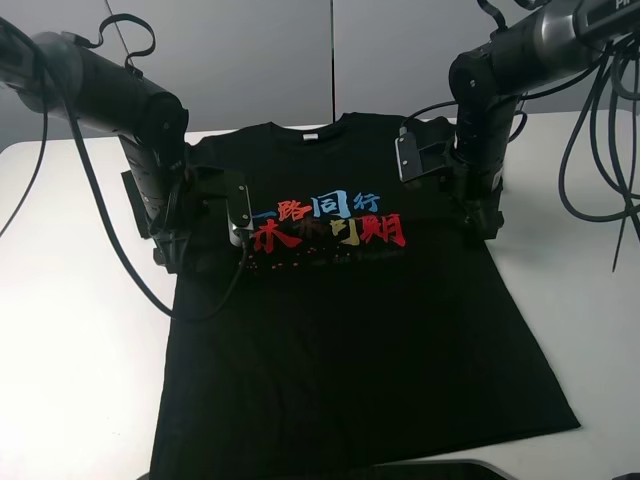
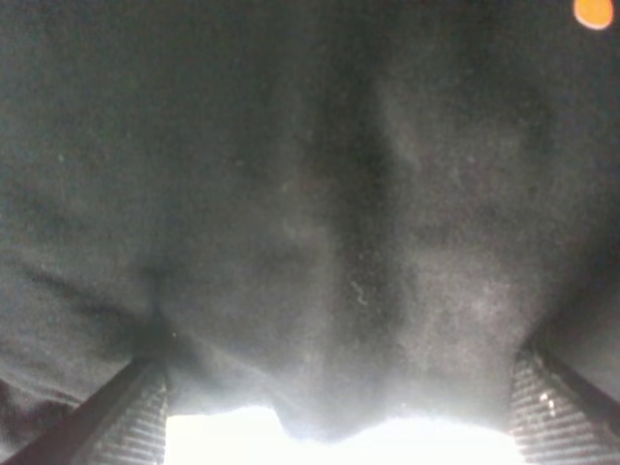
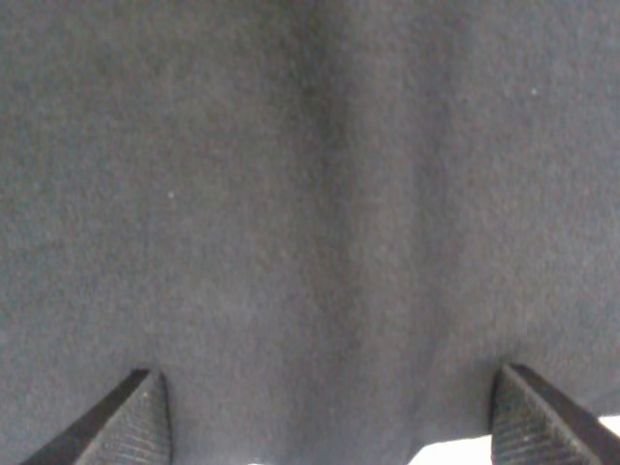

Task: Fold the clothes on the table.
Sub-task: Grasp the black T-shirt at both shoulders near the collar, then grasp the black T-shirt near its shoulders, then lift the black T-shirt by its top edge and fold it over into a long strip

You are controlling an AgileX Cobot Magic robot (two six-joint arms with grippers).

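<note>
A white table (image 1: 60, 330) carries a black T-shirt (image 1: 350, 350) spread flat and face up, collar toward the far edge and hem at the near edge, in the high view. The left arm (image 1: 100, 85) reaches in from the upper left and bends steeply down onto the shirt's left side; the right arm (image 1: 520, 55) comes in from the upper right and drops onto the opposite side. Black cables (image 1: 600, 150) loop beside the right arm.

The left gripper (image 1: 172, 260) rests at the shirt's side, below the sleeve. In its wrist view the ribbed fingers (image 2: 136, 417) stand wide apart with rumpled black cloth lying between them and bright table showing past the fabric's edge. The right gripper (image 1: 487, 222) sits at the shirt's other side, below the sleeve, its fingers (image 3: 136, 421) likewise spread, with smooth cloth filling the gap.

The chest print (image 1: 330, 225) shows Chinese characters: an upper row in white and blue reading "路同行", and a lower red row ending in "期", its start visible beside the left wrist camera (image 1: 237, 205). A dotted line (image 1: 320, 262) beneath is too small to read. A white neck label (image 1: 311, 135) is illegible.
</note>
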